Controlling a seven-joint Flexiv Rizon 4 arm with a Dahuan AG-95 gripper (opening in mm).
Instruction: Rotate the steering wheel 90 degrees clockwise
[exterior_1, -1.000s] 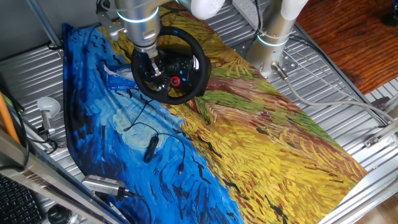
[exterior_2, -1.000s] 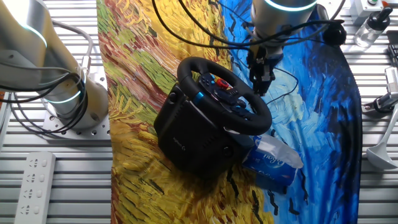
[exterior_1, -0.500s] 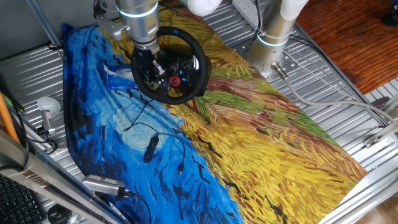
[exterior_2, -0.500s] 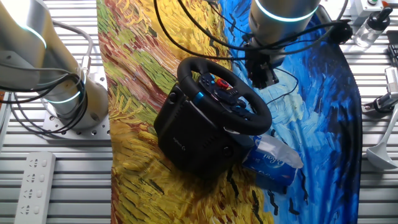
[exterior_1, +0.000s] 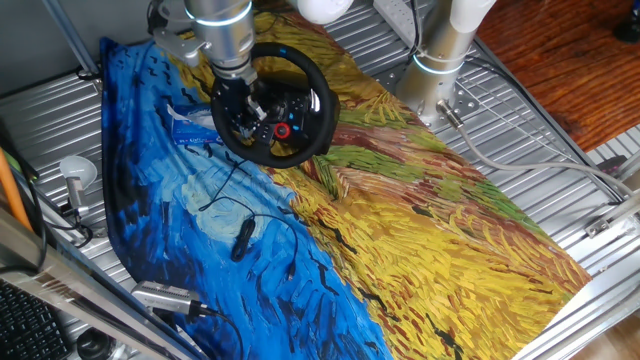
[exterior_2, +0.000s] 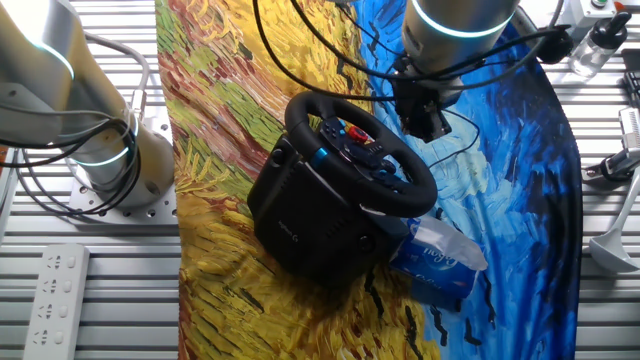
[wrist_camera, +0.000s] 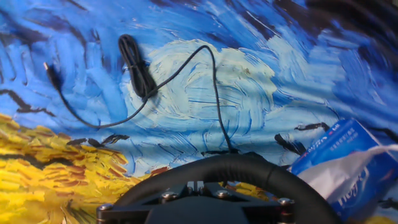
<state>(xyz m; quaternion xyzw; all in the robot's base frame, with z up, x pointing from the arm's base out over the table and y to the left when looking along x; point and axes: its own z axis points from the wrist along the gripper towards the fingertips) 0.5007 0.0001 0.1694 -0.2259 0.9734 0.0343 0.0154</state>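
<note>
The black steering wheel (exterior_1: 318, 100) stands tilted on its black base at the far end of the painted cloth, with a red knob (exterior_1: 282, 130) on the hub. It also shows in the other fixed view (exterior_2: 300, 115). My gripper (exterior_1: 236, 108) hangs over the wheel's left rim and a little above it in one fixed view, and just beyond the wheel's far right rim in the other fixed view (exterior_2: 423, 122). In the hand view the fingertips (wrist_camera: 193, 185) sit close together, holding nothing, with the rim (wrist_camera: 230, 165) arching just past them.
A small black cabled device (exterior_1: 241, 238) lies on the blue cloth, also in the hand view (wrist_camera: 138, 68). A blue tissue pack (exterior_2: 440, 262) lies against the wheel base. A second arm's base (exterior_2: 120, 160) and a power strip (exterior_2: 62, 290) are beside the cloth.
My gripper has turned a little in place by the wheel's rim. The wheel has not visibly turned.
</note>
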